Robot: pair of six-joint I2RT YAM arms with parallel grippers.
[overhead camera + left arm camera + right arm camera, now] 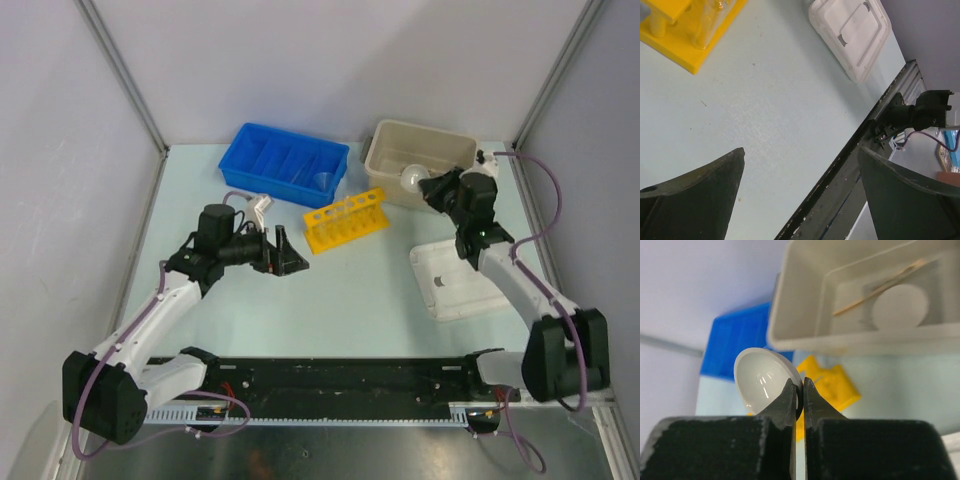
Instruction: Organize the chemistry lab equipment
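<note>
The right end effector (799, 387) pinches the rim of a shallow white dish (762, 380), held aloft at the beige tub (840, 342). We judge it best to clear the wall, then lower before releasing. The left end effector (801, 155) gapes empty near the yellow rack (345, 220).

No legible text, labels or numbers anywhere.

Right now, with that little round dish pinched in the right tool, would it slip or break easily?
Probably slippery: the round dish looks smooth and glossy, and the right tool pinches only its thin rim. Likely light, since that edge grip holds it up. Possibly fragile if glass; I cannot tell the material.
</note>
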